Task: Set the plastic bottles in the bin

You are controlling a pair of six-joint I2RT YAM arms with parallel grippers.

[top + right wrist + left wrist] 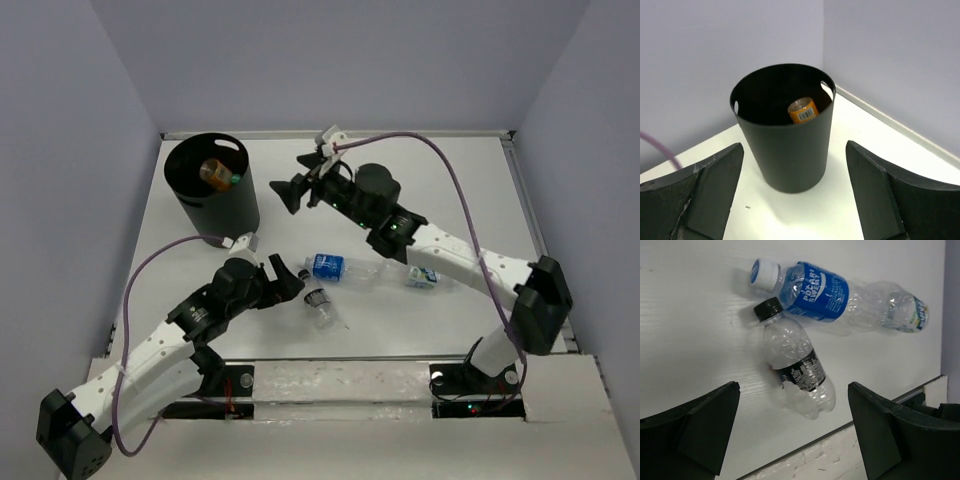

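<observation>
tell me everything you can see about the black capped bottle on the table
The black-capped bottle is small, clear, thin-looking plastic, crumpled, apparently empty, with a black label printed in white around its middle. Cap on, it lies on its side on the white table, cap against or right beside the shoulder of the blue-labelled bottle. The open left pincer is near it, not touching.

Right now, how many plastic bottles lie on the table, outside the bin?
3. A clear blue-labelled bottle lies centrally; a small black-capped clear bottle sits by its neck; a crumpled clear bottle lies at its base end, partly under the right arm, which may hide more.
</observation>
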